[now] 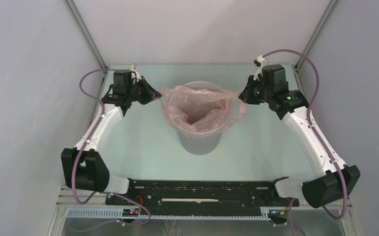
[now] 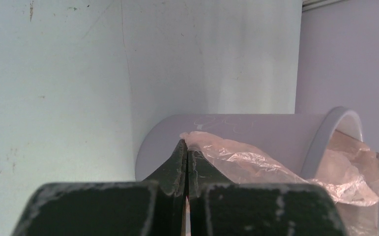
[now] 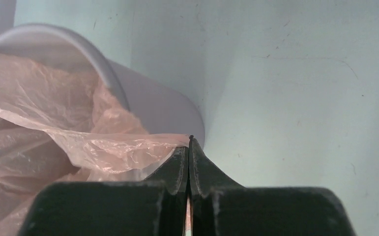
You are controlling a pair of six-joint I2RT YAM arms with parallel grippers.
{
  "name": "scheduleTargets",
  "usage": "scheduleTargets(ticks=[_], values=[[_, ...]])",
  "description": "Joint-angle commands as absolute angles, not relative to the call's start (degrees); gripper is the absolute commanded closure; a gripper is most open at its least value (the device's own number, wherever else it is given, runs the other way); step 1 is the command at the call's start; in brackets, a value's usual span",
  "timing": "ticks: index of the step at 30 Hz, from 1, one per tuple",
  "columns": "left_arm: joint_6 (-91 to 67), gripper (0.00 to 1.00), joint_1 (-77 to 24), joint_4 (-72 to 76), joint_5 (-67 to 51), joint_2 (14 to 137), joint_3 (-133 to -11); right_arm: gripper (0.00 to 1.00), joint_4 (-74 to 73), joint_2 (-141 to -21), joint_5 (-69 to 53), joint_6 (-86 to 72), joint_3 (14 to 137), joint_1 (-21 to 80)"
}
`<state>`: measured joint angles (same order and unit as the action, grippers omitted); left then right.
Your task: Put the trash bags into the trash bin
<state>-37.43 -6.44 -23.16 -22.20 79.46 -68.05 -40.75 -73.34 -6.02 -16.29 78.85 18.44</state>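
Note:
The grey trash bin (image 1: pixel 200 142) stands upright mid-table. The pale-pink trash bag (image 1: pixel 197 108) is spread open over its rim and sags inside. My left gripper (image 1: pixel 157 96) is shut on the bag's left edge, just left of the rim. My right gripper (image 1: pixel 241 96) is shut on the bag's right edge, just right of the rim. In the left wrist view the film (image 2: pixel 256 160) runs from my closed left gripper (image 2: pixel 187 142) across the bin wall (image 2: pixel 256 130). In the right wrist view the film (image 3: pixel 103 147) runs from my closed right gripper (image 3: pixel 190 140) to the bin (image 3: pixel 148 101).
The pale green table (image 1: pixel 143 147) is walled by white panels at the left, back and right. A black rail (image 1: pixel 202 191) with the arm bases lies along the near edge. Purple cables loop off both arms.

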Motion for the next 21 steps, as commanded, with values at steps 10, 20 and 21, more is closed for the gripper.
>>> scheduleTargets(ticks=[10, 20, 21], values=[[-40.1, 1.0, -6.0, -17.0, -25.7, 86.3, -66.1, 0.96, -37.0, -87.2, -20.7, -24.6, 88.3, 12.5], [-42.9, 1.0, -6.4, -16.6, -30.8, 82.7, -60.7, 1.0, -32.5, -93.3, -22.3, -30.0, 86.3, 11.1], [-43.4, 1.0, -6.4, -16.7, -30.8, 80.9, -60.8, 1.0, -32.1, -93.9, -22.5, -30.0, 84.4, 10.8]])
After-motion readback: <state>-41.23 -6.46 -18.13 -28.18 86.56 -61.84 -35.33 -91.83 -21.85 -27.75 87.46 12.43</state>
